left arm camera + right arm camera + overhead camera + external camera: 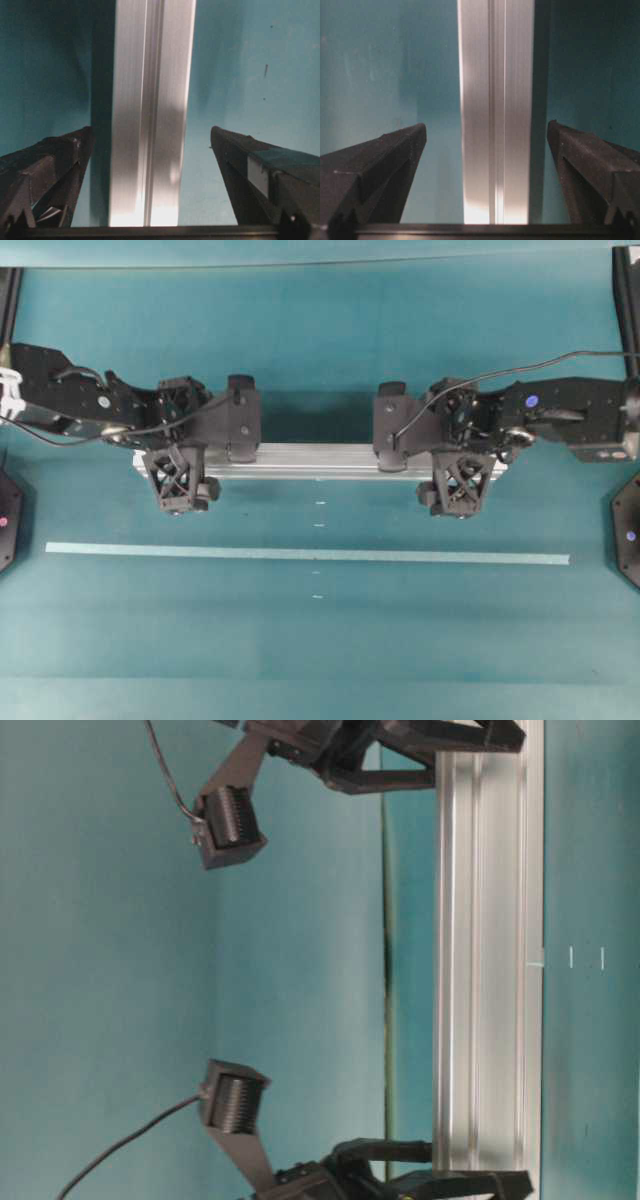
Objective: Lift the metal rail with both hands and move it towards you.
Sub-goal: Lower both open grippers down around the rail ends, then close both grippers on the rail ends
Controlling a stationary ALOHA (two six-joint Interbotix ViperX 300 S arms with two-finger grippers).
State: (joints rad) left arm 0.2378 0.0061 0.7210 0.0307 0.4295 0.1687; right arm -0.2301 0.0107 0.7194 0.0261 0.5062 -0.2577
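seen from overhead: one metal rail (320, 461) lying lengthwise across the middle of the teal table (320, 660), two black arms reaching in from the sides, one thin pale tape strip (308, 554) nearer the bottom edge, well apart from the rail, plus a few tiny white marks (319, 504) between and below them. left gripper (192, 462) over the rail's left end, right gripper (448, 462) over its right end, each pointed inward along the bar with one lattice finger showing on the near side of the rail.

only in the table-level view, turned on its side: rail (487, 970) resting flat on the table, both grippers down low at its two ends, fingers (455, 1182) reaching past the bar's sides, wrist cameras (231, 830) tilted up behind.

only in the wrist views: clear teal gaps on both sides between fingers and bar. from the left wrist, rail (150, 110) running straight up the middle, left gripper (150, 135) spread wide, one fingertip (75, 145) either side, not touching the metal. from the right wrist, same picture: rail (496, 110) centred, right gripper (487, 127) spread wide, fingertips (410, 137) apart from the bar, nothing gripped.

counted: one rail, two grippers, two fingers each, one tape strip. lengthwise grooves on the rail plain in both wrist views, less so from overhead.
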